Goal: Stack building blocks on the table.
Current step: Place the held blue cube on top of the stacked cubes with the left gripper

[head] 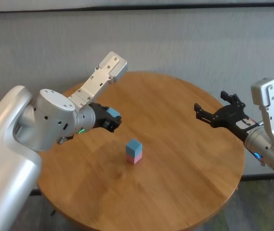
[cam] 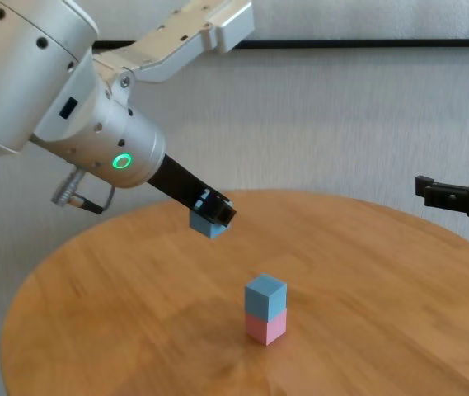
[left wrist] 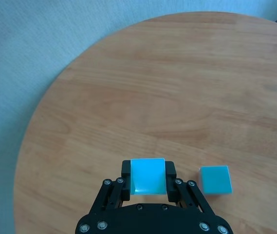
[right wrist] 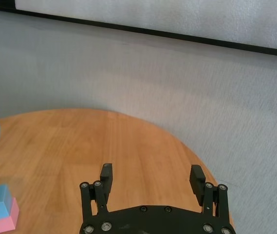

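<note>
**Ana:** Blocks first: how many, and where do they sit?

**Ben:** Three cubes. A light blue block [head: 134,146] rests squarely on a pink block [head: 135,158], and that little two-high stack stands near the middle of the round wooden table [head: 185,159]. The third cube, a second blue block [head: 112,113], is off the wood altogether.

**Ana:** Held, then?

**Ben:** Yes. The left gripper [left wrist: 148,176] pinches it between its two black fingers [left wrist: 126,170], one on either side face (the wrist camera shows the cube's top face filling the gap). From the head camera it hangs above the table, to the robot's left of the stack and a little farther back, well apart from it.

**Ana:** And the other arm?

**Ben:** The right gripper [head: 215,109] hovers over the table's edge on the robot's right, well apart from the stack. Its fingers [right wrist: 106,173] are spread wide with nothing between them.

**Ana:** Is the stack straight?

**Ben:** The upper cube looks aligned with the pink one beneath it, edges roughly flush.
</note>
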Robot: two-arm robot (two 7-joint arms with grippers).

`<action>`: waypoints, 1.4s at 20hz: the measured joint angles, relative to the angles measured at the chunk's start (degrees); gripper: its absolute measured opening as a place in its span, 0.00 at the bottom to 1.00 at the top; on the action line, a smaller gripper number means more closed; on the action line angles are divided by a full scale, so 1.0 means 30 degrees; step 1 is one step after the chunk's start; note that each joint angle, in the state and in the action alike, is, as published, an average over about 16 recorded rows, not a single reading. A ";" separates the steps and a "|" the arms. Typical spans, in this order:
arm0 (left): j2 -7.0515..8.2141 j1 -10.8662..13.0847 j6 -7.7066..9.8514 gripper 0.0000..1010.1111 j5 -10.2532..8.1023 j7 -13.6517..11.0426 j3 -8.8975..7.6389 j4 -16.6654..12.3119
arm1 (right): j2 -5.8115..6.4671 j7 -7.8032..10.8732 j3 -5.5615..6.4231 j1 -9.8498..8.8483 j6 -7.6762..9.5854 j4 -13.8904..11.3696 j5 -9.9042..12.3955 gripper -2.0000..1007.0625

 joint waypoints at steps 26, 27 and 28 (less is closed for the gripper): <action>-0.0930 0.0285 0.0582 0.42 0.1241 -0.1105 0.0962 -0.0481 | 0.0000 0.0000 0.0000 0.0000 0.0000 0.0000 0.0000 0.99; -0.0951 0.0320 0.0641 0.42 0.1297 -0.1126 0.0987 -0.0554 | 0.0000 0.0000 0.0000 0.0000 0.0000 0.0000 0.0000 0.99; -0.0973 0.0357 0.0695 0.42 0.1351 -0.1147 0.1012 -0.0627 | 0.0000 0.0000 0.0000 0.0000 0.0000 0.0000 0.0000 0.99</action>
